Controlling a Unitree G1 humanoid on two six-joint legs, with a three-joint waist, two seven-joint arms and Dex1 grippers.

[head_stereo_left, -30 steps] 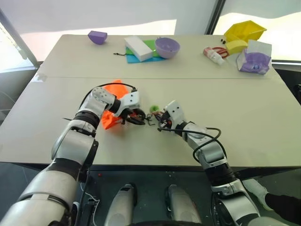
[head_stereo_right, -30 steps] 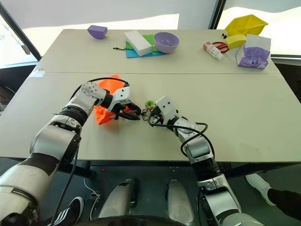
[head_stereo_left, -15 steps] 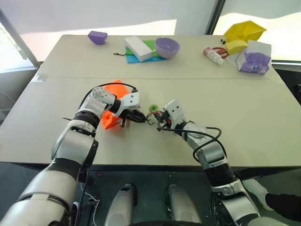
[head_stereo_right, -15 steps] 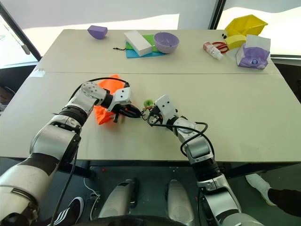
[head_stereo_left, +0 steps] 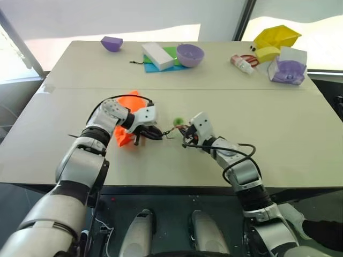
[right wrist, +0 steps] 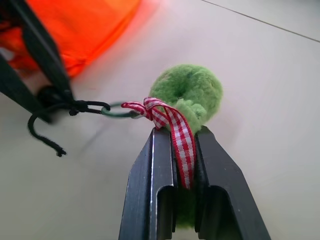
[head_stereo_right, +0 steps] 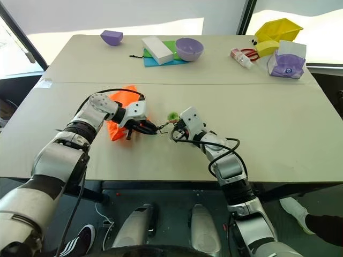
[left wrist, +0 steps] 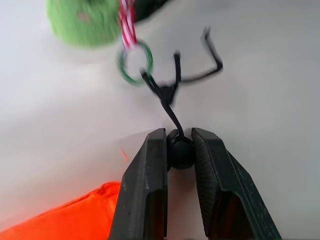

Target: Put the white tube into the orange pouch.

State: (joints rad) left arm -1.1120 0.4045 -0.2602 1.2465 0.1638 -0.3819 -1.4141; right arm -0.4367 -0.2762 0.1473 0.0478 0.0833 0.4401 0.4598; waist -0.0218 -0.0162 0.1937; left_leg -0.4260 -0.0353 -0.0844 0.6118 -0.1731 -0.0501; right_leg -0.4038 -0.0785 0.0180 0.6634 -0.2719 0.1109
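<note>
- The table (head_stereo_left: 278,139) is a broad, pale beige top, smooth and matte, with a thin seam running across it about a third of the way in from the far edge; bright daylight falls on the floor beyond that far edge.
- Along the far side stand a small purple dish (head_stereo_left: 111,42), a white rectangular block (head_stereo_left: 157,54) lying over green and blue flat sheets, and a rounded lilac bowl (head_stereo_left: 190,54).
- At the far right corner sit a yellow bin (head_stereo_left: 277,36), a clear box with purple contents (head_stereo_left: 288,65), and a small white bottle with red parts (head_stereo_left: 242,62).
- The orange pouch (head_stereo_left: 128,124) lies crumpled on the near half of the table, soft bright fabric in loose folds, just under the left arm's wrist.
- The left gripper (left wrist: 178,150) is clenched on a small round black bead (left wrist: 180,151) on the pouch's thin dark cord (left wrist: 165,95), which runs to a small green ring (left wrist: 135,62).
- The right gripper (right wrist: 176,145) is clamped on a red-and-white checked ribbon (right wrist: 175,131) tied to that ring, with the fuzzy green pom-pom (right wrist: 191,94) pressed against its fingertips.
- The cord looks stretched between the two grippers, just above the tabletop.
- The white tube I cannot make out; it may be inside the pouch, but the fabric hides that.
</note>
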